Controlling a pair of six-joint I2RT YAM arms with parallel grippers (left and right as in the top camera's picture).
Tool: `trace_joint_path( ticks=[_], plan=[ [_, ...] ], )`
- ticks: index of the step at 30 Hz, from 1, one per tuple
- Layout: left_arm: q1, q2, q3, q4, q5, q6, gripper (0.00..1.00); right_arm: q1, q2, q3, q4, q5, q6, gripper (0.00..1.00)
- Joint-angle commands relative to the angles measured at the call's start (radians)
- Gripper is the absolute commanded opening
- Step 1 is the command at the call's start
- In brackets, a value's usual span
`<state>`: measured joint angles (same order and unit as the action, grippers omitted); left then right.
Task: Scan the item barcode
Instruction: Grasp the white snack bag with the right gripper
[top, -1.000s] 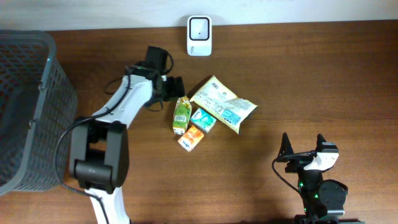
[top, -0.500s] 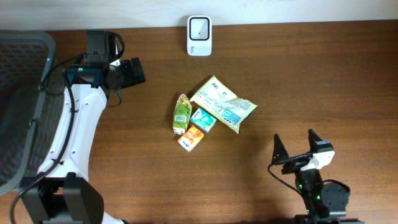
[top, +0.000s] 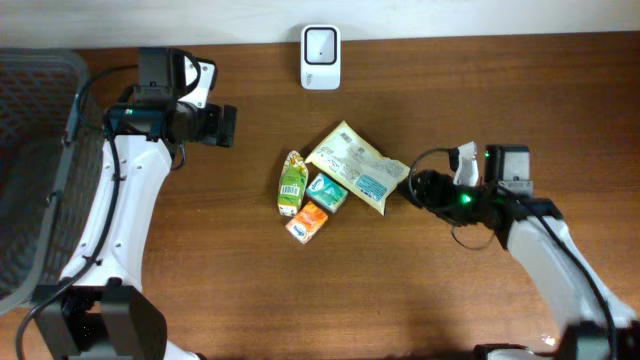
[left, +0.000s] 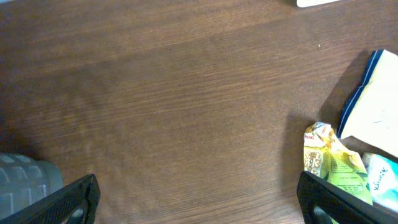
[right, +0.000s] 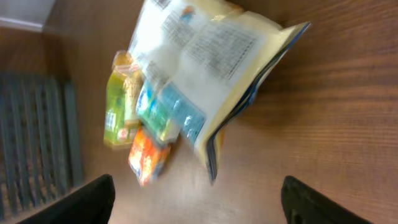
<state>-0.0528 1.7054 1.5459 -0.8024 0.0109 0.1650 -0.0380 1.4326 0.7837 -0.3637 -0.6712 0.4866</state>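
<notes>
Several items lie in a pile mid-table: a cream snack bag (top: 358, 167), a green pouch (top: 291, 182), a teal box (top: 326, 192) and an orange box (top: 307, 224). The white scanner (top: 320, 44) stands at the back edge. My right gripper (top: 420, 188) is open, just right of the snack bag's end, facing the pile. In the right wrist view the snack bag (right: 205, 62) lies ahead of the open gripper (right: 199, 199), nothing between the fingers. My left gripper (top: 222, 126) is open and empty over bare wood, left of the pile. In the left wrist view the green pouch (left: 333, 163) is by the right fingertip (left: 329, 202).
A dark mesh basket (top: 40, 170) fills the far left of the table, close behind the left arm. Its grey wall (right: 37, 137) shows beyond the pile in the right wrist view. Bare brown wood lies right of the right arm and along the front.
The right arm has swung from the front edge up to the right end of the snack bag. The left arm left the pile and now sits back left, nearly still.
</notes>
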Motion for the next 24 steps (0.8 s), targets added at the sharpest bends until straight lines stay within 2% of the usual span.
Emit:
trace_joint_path(
  ticks=[1,6,9,10,11,12,14,17,21,23,24],
  plan=[
    [0.003,-0.017,0.013,0.000,0.000,0.016,0.99,0.000,0.158,0.015,0.185,-0.007,0.270,0.99],
    [0.003,-0.017,0.013,0.000,0.000,0.016,0.99,0.145,0.409,0.015,0.505,-0.002,0.481,0.99],
    [0.003,-0.017,0.013,0.000,0.001,0.016,0.99,0.217,0.476,0.015,0.549,0.107,0.599,0.99],
    [0.003,-0.017,0.013,0.000,0.001,0.016,0.99,0.234,0.505,0.016,0.577,0.140,0.643,0.93],
    [0.003,-0.017,0.013,0.000,0.001,0.016,0.99,0.234,0.507,0.016,0.581,0.150,0.648,0.45],
    [0.003,-0.017,0.013,0.000,0.001,0.016,0.99,0.234,0.507,0.016,0.582,0.149,0.648,0.29],
    [0.003,-0.017,0.013,0.000,0.001,0.016,0.99,0.230,0.504,0.016,0.582,0.126,0.634,0.09],
    [0.003,-0.017,0.013,0.000,0.001,0.016,0.99,0.202,0.484,0.035,0.589,0.055,0.528,0.08],
    [0.003,-0.017,0.013,0.000,0.001,0.016,0.99,0.141,0.374,0.080,0.558,-0.195,0.210,0.04],
    [0.003,-0.017,0.013,0.000,0.001,0.016,0.99,0.115,0.260,0.089,0.391,-0.242,0.024,0.04],
    [0.003,-0.017,0.013,0.000,0.001,0.016,0.99,0.108,0.201,0.097,0.254,-0.232,-0.080,0.04]
  ],
)
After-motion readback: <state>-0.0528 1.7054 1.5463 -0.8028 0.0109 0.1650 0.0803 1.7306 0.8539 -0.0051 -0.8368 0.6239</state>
